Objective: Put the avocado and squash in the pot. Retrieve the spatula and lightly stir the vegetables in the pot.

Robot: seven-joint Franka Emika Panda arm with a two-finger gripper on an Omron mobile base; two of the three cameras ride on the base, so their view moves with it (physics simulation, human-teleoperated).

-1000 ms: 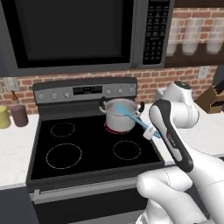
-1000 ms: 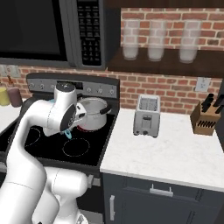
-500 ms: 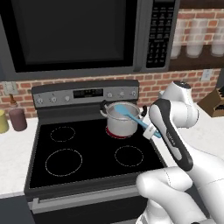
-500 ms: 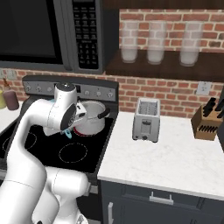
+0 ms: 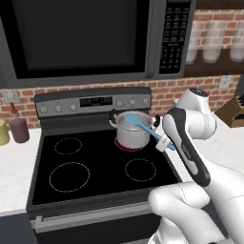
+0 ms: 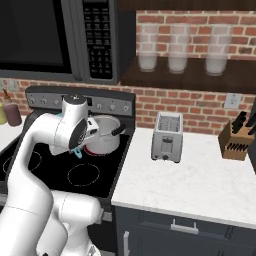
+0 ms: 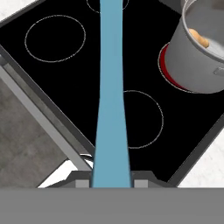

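The pincer [image 7: 111,183] is closed on the handle of the spatula [image 5: 145,127], its two dark tips pressed against either side of the blue shaft at the bottom of the hand view. From there the spatula [image 7: 110,87] runs straight up the picture, over the black stove [image 7: 65,83] and past the burner rings.

In the left base view the spatula slants up and to the left from the arm's wrist, and its flat blade sits over the open mouth of the pot [image 5: 130,131]; whether the blade touches anything inside cannot be told. The pot stands on the rear right burner, which glows red under its base (the other burners are dark rings). A tan-orange piece, the squash [image 7: 199,38], shows inside the pot [image 7: 197,57] against its inner wall in the hand view; the avocado cannot be made out there.

The right base view shows the pot [image 6: 102,134] just beyond the arm, with a dark side handle pointing toward the white bench [image 6: 200,175]. On that bench a toaster [image 6: 167,136] stands near the stove, and a knife block [image 6: 236,141] well apart from it by the brick wall.
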